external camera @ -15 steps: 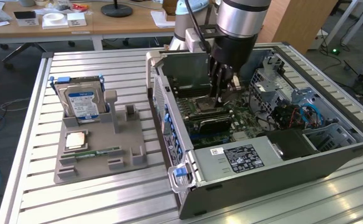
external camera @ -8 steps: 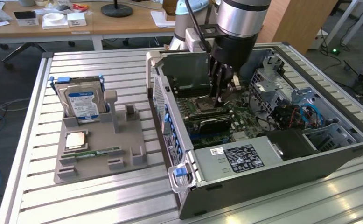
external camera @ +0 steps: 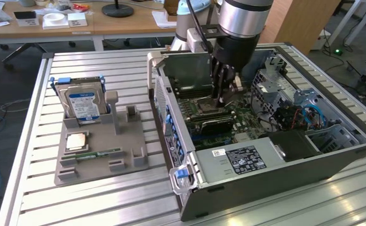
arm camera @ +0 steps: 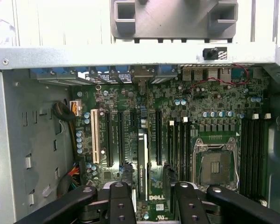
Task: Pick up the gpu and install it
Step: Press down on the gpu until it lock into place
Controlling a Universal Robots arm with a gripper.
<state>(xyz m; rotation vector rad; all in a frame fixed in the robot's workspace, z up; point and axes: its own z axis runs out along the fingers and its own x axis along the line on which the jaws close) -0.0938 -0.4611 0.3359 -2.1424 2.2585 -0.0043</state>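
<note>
While the pincer (arm camera: 147, 205) stands wide above the seated gpu (arm camera: 142, 163), holding nothing, a skewed descent risks striking the motherboard (arm camera: 210, 107) slots and components.

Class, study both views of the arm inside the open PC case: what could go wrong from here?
1. The open pincer hangs above the gpu, which stands edge-up among the slots; coming down askew could snag and tilt it.
2. Whether the gpu is fully seated cannot be told; a half-seated card might lean.
3. The bare CPU socket lies beside the pincer; a sideways slip could damage it.
</note>
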